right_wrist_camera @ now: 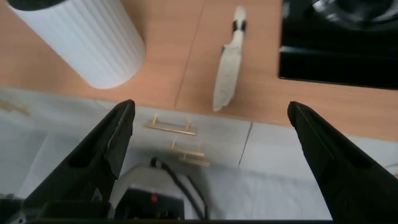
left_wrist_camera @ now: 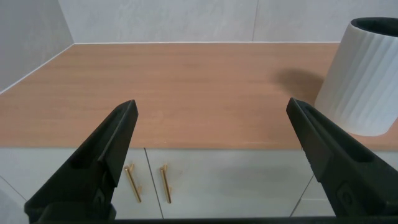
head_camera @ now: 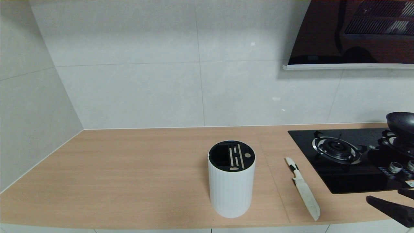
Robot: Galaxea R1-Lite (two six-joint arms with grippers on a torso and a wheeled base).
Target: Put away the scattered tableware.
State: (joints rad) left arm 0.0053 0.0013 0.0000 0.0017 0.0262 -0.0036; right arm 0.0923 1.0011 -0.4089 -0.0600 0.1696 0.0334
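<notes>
On the wooden counter [head_camera: 136, 168], the head view shows a white ribbed holder [head_camera: 231, 187] standing upright, the slots in its black top plain to see. The knife [head_camera: 303, 189] lies flat to its right, apart from it, between the holder and the black stove [head_camera: 343, 174], with its blade toward the counter's front edge. A dark pan [head_camera: 401, 124] and the range hood [head_camera: 352, 32] are cut off by the frame. The right gripper [head_camera: 385, 195] juts in at the lower right corner, largely cut off.

In the left wrist view, the left gripper [left_wrist_camera: 211, 106] has its fingers spread wide and empty, in front of the counter's edge. The holder's [left_wrist_camera: 364, 74] ribbed side appears, its right edge cut off. Gold cabinet handles [left_wrist_camera: 149, 183] sit below the counter.

In the right wrist view, the right gripper [right_wrist_camera: 210, 107] is likewise spread and empty. The whole knife [right_wrist_camera: 229, 65] lies beyond it, near the counter's front edge. The holder [right_wrist_camera: 84, 37] and stove [right_wrist_camera: 336, 43] are partly cut off.
</notes>
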